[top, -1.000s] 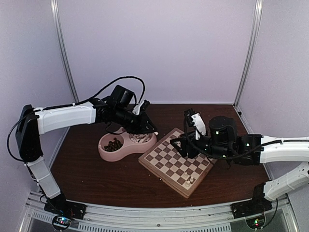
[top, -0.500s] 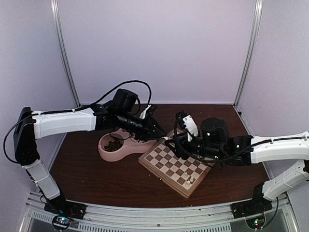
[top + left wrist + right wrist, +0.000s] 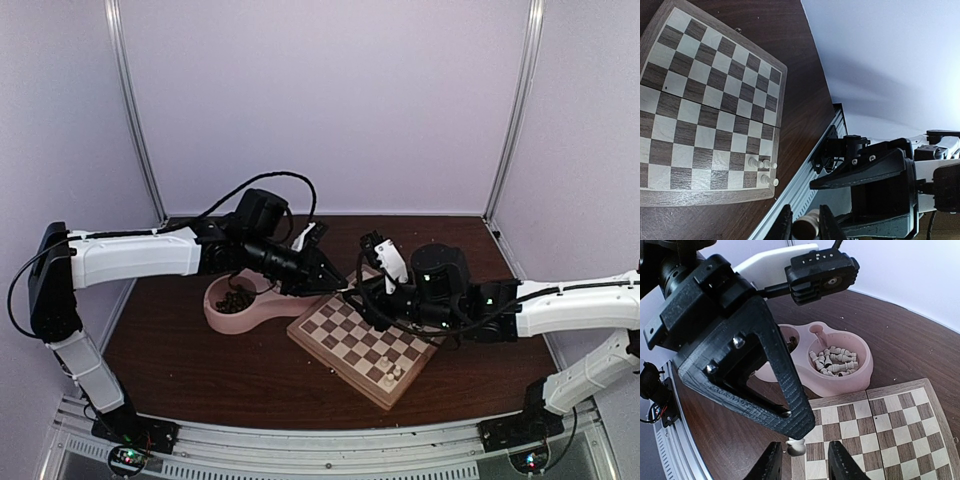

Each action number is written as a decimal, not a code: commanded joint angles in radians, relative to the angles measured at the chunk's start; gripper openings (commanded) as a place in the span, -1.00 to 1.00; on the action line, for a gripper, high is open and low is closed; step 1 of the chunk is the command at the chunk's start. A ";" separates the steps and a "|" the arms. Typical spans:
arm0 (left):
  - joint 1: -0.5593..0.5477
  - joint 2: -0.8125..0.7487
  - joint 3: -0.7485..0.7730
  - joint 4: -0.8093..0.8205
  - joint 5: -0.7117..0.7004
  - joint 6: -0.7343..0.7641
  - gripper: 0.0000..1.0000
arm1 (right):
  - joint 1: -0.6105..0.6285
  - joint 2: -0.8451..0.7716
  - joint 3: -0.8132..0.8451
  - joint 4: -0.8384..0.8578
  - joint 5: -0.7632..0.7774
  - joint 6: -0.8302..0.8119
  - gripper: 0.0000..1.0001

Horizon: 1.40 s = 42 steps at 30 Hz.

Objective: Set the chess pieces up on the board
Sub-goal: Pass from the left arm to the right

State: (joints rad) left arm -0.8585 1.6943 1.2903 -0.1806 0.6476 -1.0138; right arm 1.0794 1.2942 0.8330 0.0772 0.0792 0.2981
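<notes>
My left gripper is shut on a cream-white chess piece, held in the air over the board's far-left corner. In the right wrist view the same piece hangs from the tip of the left gripper's black fingers. My right gripper is open, one jaw on each side of that piece with a gap on both sides. In the top view the left gripper and the right gripper meet tip to tip. Three cream pieces stand at the board's near corner.
A pink double-bowl dish sits left of the board on the dark wood table. One bowl holds several cream pieces, the other dark pieces. Purple walls close in the back and sides.
My left gripper has carried the cream piece from over the dish rightward to the board's corner. My right gripper has moved left to meet it, and its jaws have narrowed around the piece.
</notes>
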 commanded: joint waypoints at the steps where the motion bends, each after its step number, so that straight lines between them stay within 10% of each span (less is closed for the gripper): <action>1: -0.006 0.010 0.001 0.047 0.018 -0.003 -0.60 | -0.006 0.016 0.032 -0.018 -0.001 -0.006 -0.34; 21: -0.013 0.030 -0.017 0.093 0.021 -0.023 -0.59 | -0.006 0.022 0.041 -0.024 -0.009 -0.008 -0.83; 27: -0.013 0.030 -0.023 0.107 0.024 -0.030 -0.59 | -0.006 0.030 0.042 -0.032 -0.008 -0.007 -0.46; 33: -0.013 0.030 -0.026 0.110 0.028 -0.032 -0.58 | -0.006 0.056 0.058 -0.048 -0.006 -0.001 -0.49; 42: -0.013 0.027 -0.032 0.106 0.023 -0.024 -0.48 | -0.006 0.037 0.051 -0.052 -0.002 0.005 -1.00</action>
State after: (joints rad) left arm -0.8658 1.7195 1.2694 -0.1196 0.6594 -1.0428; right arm 1.0790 1.3529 0.8642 0.0349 0.0673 0.2993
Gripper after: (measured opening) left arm 0.221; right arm 0.108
